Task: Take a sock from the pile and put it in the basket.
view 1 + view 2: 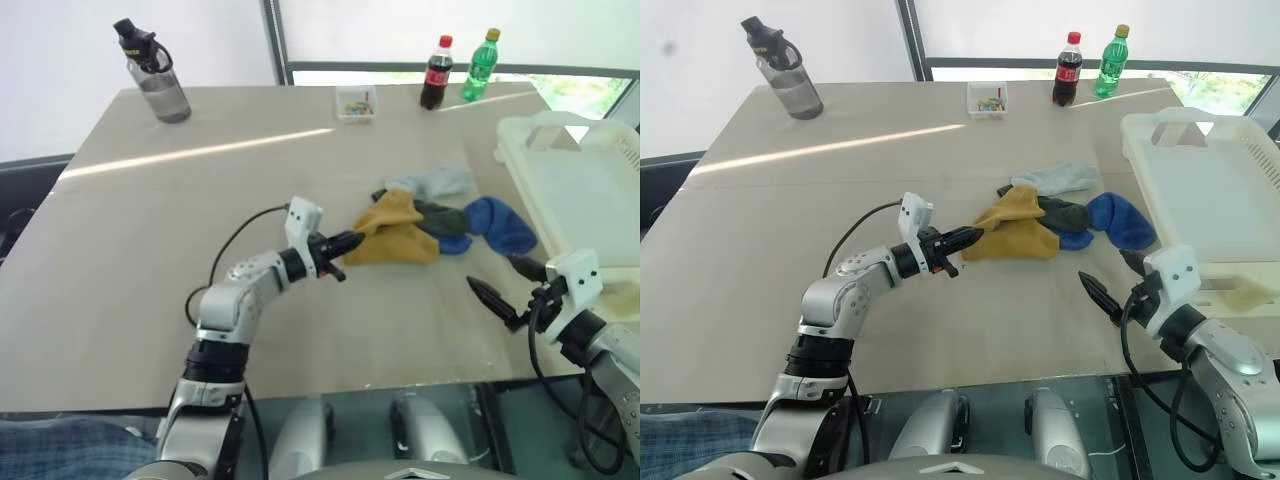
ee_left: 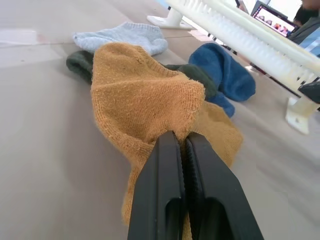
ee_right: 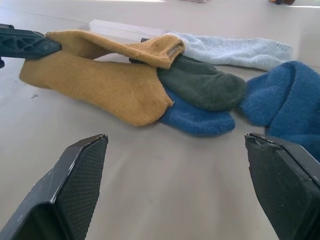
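Mustard-yellow knit sock [image 1: 395, 232], folded, pinched between left fingers [image 2: 172, 170]; right fingers [image 3: 80, 170] apart.

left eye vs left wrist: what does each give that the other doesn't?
Left eye alone: the table's far edge with the grey water bottle, cola bottle, green bottle, and the right gripper open. Left wrist alone: close detail of the left gripper shut on the mustard sock. Both: the sock pile and the basket.
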